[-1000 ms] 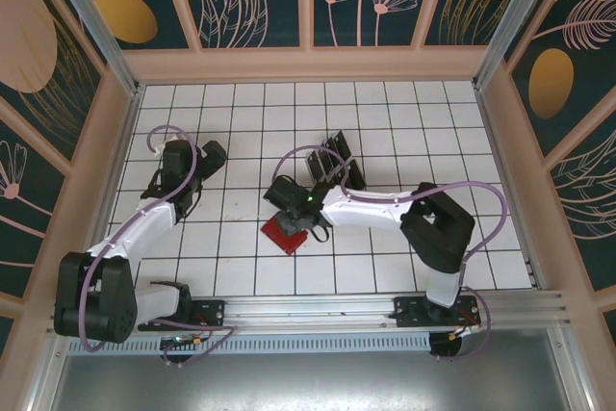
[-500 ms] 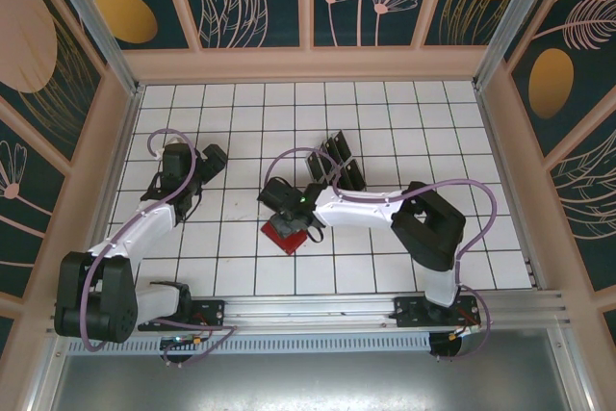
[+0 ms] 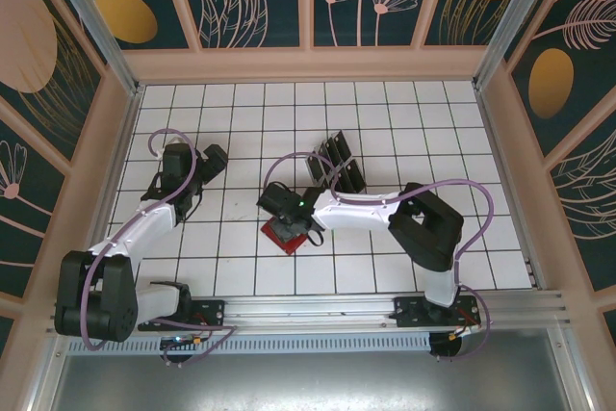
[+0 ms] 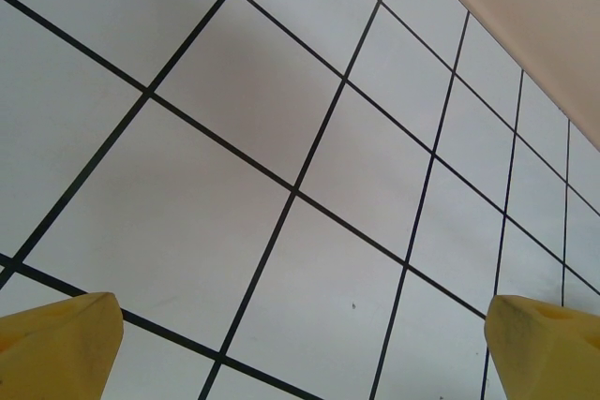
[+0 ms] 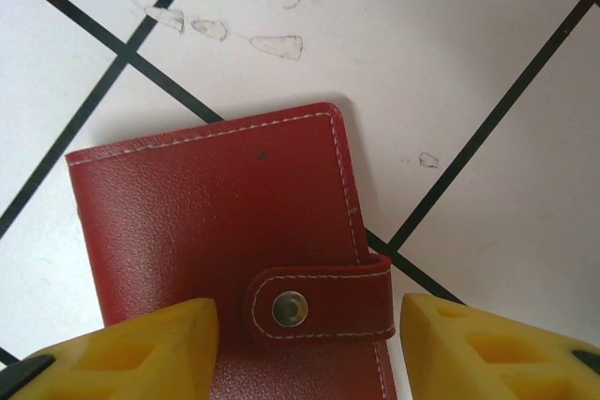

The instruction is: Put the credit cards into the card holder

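- the wallet (image 3: 286, 236) lies flat and shut on the worktop (image 3: 385, 113), a little left of the middle and nearer the near edge than the far one.
- from the right wrist, the wallet (image 5: 206, 203) shows its red grained cover with pale stitching; its strap (image 5: 323, 302) wraps over the right edge and is snapped closed with a metal stud.
- the right hand (image 3: 288, 222) hangs right over the wallet, pointing down at it.
- the right hand (image 5: 305, 353) is about half open and has hold of nothing; one of its yellow fingers (image 5: 122, 353) sits above the cover, the other above bare worktop just beside the strap. i cannot tell whether either touches.
- the cards (image 3: 337, 163) stand as a dark, tilted cluster near the middle of the worktop, behind and to the right of the wallet, apart from it.
- the left hand (image 3: 206, 161) is out toward the left edge, well apart from wallet and cards.
- the left hand (image 4: 300, 362) is spread wide and empty, only white gridded worktop between its fingers (image 4: 56, 344).
- a few faint smudges (image 5: 225, 30) mark the worktop just beyond the wallet.
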Tool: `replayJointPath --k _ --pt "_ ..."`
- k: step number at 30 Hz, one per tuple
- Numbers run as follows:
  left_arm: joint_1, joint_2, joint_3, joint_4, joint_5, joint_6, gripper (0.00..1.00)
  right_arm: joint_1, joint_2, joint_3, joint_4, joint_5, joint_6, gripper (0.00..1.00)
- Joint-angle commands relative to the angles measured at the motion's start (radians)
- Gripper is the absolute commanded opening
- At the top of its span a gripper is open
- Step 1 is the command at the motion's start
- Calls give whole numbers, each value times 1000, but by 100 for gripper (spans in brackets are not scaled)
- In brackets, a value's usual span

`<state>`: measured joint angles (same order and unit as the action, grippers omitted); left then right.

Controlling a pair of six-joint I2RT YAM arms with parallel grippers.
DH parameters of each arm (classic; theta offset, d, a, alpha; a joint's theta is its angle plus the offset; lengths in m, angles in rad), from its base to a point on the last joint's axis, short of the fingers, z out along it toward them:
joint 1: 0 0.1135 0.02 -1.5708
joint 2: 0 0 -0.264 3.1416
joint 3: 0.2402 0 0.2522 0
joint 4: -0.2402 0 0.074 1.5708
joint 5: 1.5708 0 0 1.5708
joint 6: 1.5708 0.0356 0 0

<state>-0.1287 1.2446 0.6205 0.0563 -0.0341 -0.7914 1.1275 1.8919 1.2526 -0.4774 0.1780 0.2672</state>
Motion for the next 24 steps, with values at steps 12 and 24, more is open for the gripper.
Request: replayJointPath --k 12,24 --pt "8 4 -13 32 8 -13 99 -22 16 -44 34 8 -10 44" --pt "8 -2 -7 34 22 -5 99 -47 17 -37 30 -12 -6 20"
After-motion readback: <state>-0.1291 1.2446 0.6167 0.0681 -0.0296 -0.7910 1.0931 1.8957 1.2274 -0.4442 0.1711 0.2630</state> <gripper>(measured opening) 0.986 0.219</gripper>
